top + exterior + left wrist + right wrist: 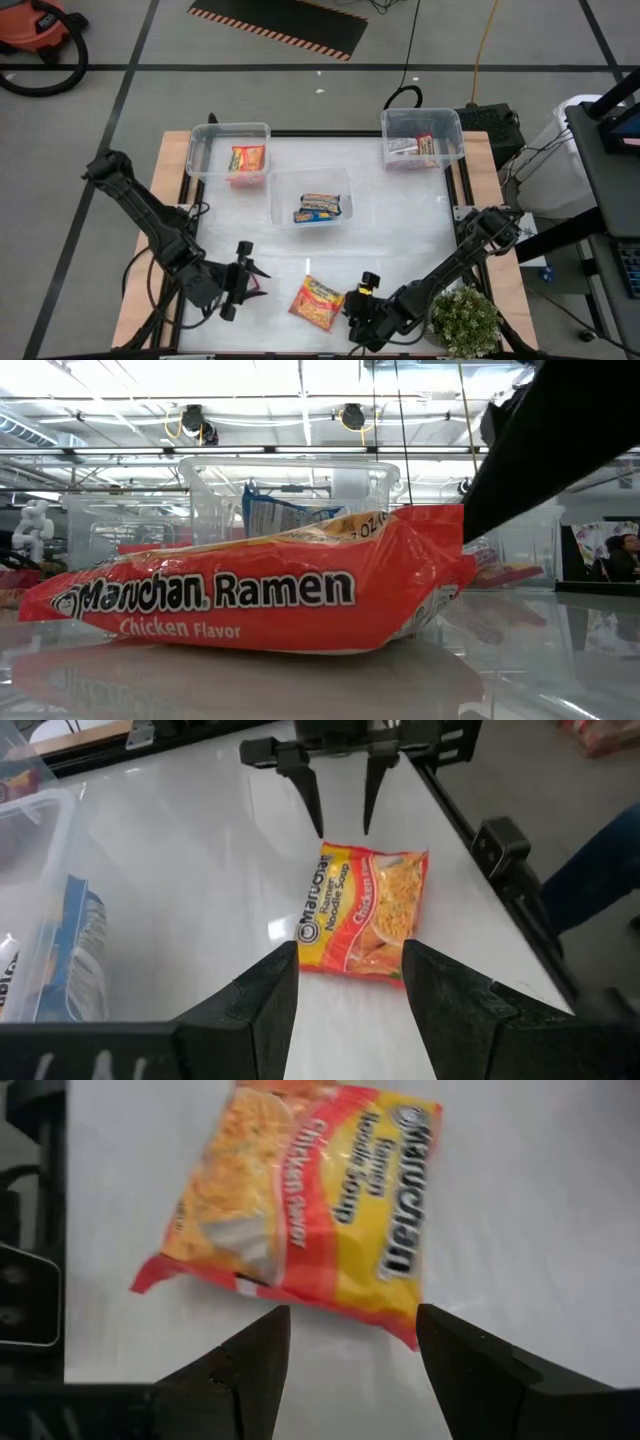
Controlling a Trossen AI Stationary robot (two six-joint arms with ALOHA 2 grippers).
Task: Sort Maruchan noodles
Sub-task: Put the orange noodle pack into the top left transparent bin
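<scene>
Chicken packet between my two pincers

The orange packet (316, 302) lies flat on the counter (400, 230) at its near edge — my right pincer (352, 303) is just beside it, jaws apart and empty; my left pincer (256, 278) waits open to its left. I'd come in low, straddle one short edge squarely, then pinch — it looks slippery.

Orange-yellow glossy ramen packet (250, 595) lying near the table's front edge and showing "Maruchan Ramen" and "Chicken Flavor" along its side, its face (362, 908) reading "Maruchan Ramen Noodle Soup" and "Chicken", other packets' print unreadable
</scene>
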